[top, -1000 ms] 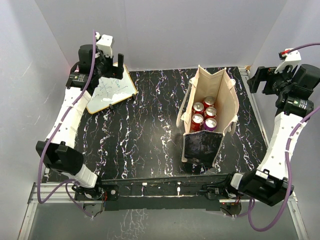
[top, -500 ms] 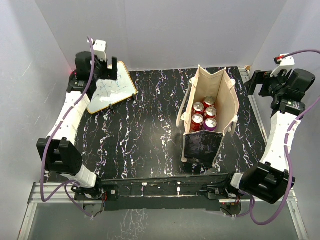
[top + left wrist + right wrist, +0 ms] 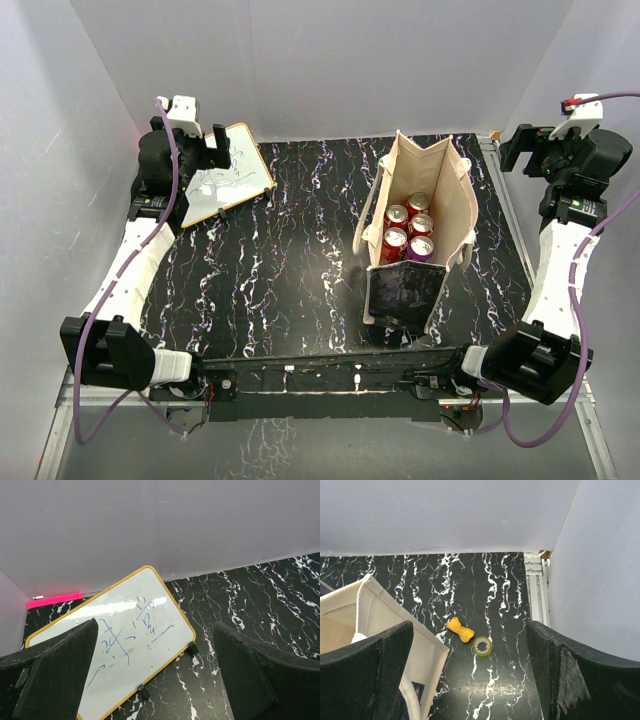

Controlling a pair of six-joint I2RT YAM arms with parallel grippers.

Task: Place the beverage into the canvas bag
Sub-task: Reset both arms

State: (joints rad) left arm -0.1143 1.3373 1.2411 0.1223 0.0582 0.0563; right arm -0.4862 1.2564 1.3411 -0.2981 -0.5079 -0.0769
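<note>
**Cans in bag, both hands spread and empty**

The bag [image 3: 455, 215] is standing upright on the table [image 3: 290, 250], right of centre, with its black panel facing the arms. Five cans [image 3: 410, 228], four red and one purple, are sitting upright inside it. The left hand [image 3: 218, 142] is hovering at the far left corner over a whiteboard [image 3: 225, 180], fingers spread wide and gripping nothing. The right hand [image 3: 522, 152] is hanging at the far right edge, likewise spread and empty. Near the bag's corner, an orange bone-shaped piece [image 3: 460, 629] and a tape roll [image 3: 482, 646] are lying just beside each other on the table.
</note>
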